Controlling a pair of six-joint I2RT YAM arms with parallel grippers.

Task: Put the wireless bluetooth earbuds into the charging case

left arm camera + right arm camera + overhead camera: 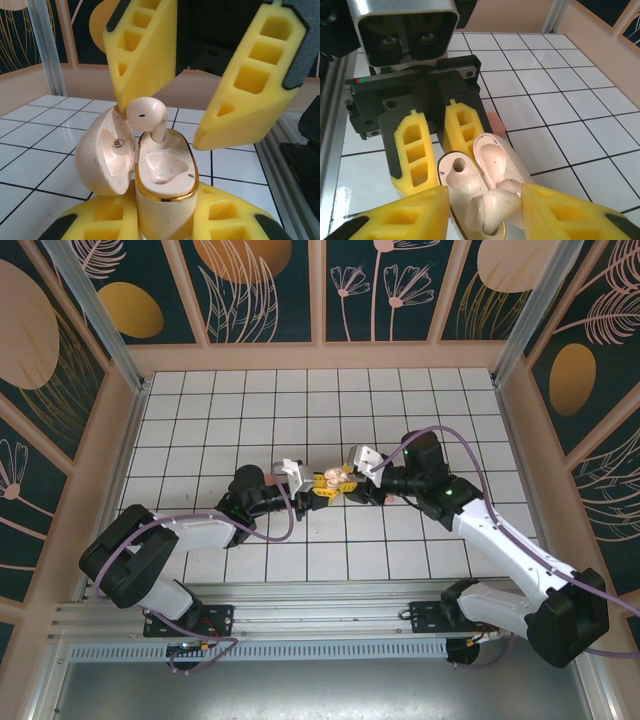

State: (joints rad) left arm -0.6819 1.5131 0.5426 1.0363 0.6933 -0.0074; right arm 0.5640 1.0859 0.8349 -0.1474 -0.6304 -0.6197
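The right pincer (164, 122) stands with its jaws apart and grips nothing; one yellow pad sits against or just beside the head of a pale beige earbud (145, 114), the other pad well clear. That earbud stands upright with its stem in the socket of the charging case (162, 172), its head proud of the gold rim, so it is judged placed but possibly not fully seated. The left pincer (165, 222) is closed on the case body from below and presents it with the lid (102, 155) swung open to one side. The case is held near the middle of the tiled bench (250, 400), somewhat toward the near edge. The step in hand is the release of the first bud. The next move calls for a straight withdrawal that does not drag the bud out, then a check on seating. The second socket appears empty. A pinkish-red object (495, 122) lies on the tiles just beyond the left pincer, partly hidden. The open lid and the close-set pads crowd the approach.
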